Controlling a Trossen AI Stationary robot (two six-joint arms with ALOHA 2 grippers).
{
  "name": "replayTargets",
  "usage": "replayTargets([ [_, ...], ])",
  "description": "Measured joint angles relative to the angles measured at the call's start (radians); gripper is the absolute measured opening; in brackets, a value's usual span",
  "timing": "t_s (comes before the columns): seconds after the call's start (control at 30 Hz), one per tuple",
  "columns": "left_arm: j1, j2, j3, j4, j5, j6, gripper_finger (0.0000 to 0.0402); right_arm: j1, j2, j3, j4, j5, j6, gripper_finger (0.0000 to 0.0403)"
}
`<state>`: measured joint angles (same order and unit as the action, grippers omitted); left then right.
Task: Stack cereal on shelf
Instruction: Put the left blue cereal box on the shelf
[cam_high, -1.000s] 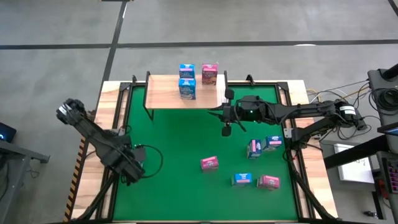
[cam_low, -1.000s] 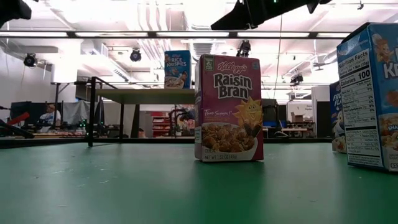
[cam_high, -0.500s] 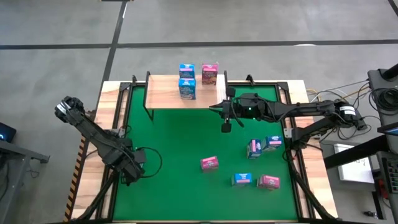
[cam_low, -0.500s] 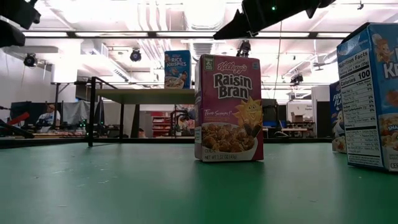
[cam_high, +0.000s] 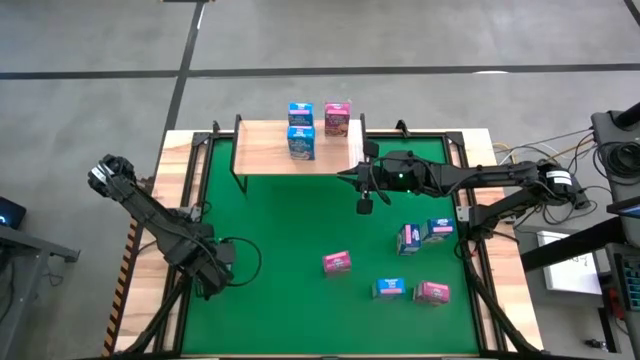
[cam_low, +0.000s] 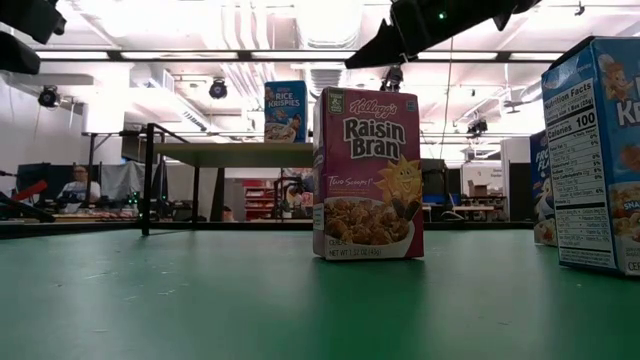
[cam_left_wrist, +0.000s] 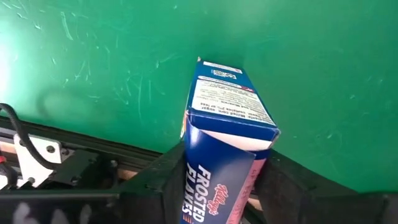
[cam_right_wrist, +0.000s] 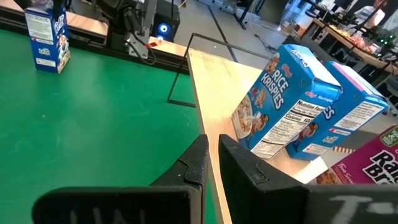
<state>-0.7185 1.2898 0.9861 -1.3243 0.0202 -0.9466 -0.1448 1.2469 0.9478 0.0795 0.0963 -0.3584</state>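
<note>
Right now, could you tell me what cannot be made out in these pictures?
Low view: the blue box at the right is cut by the picture's edge.
High view: the Frosted Flakes box is hidden under the left tool.
Right wrist view: the pink box is cut by the corner.

Three cereal boxes (cam_high: 301, 143) on shelf (cam_high: 270, 155)

The pink cardboard cereal box (cam_low: 368, 174) at centre frame reads "Kellogg's Raisin Bran, Two Scoops!". The blue box on the wooden shelf (cam_low: 286, 111) reads "Rice Krispies". The blue box at right edge (cam_low: 592, 150) shows "Nutrition Facts, Calories 100". The blue box in the left wrist view (cam_left_wrist: 222, 162) reads "Frosted".
</note>
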Motion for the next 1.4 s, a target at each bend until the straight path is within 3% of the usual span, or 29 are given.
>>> replayTargets([
  [0.2, 0.003, 0.001, 0.021, 0.041, 0.035, -0.031, 0.0142, 0.0, 0.0, 0.0, -0.04, 0.001, 0.001, 0.0027],
  [0.37, 0.046, 0.023, 0.126, 0.04, -0.007, -0.034, 0.0143, 0.0, -0.009, 0.0, -0.084, 0.001, -0.006, 0.0027],
  [0.5, 0.087, 0.057, 0.245, 0.013, -0.099, 0.013, 0.0144, 0.0, -0.013, 0.0, -0.087, 0.001, -0.013, 0.0027],
  [0.83, 0.198, 0.141, 0.588, -0.206, -0.457, 0.267, 0.0144, 0.0, -0.014, 0.0, -0.101, 0.0, -0.035, 0.0027],
  [1.03, 0.353, 0.163, 0.756, -0.246, -0.556, 0.506, 0.0144, 0.0, -0.014, 0.0, -0.097, -0.001, -0.049, 0.0027],
  [1.27, 0.625, 0.158, 0.851, -0.247, -0.558, 0.831, 0.0144, 0.0, -0.014, 0.0, -0.096, -0.016, -0.05, 0.0027],
  [1.4, 0.795, 0.156, 0.874, -0.247, -0.5, 0.985, 0.0144, 0.0, -0.014, 0.0, -0.096, -0.058, -0.053, 0.0027],
])
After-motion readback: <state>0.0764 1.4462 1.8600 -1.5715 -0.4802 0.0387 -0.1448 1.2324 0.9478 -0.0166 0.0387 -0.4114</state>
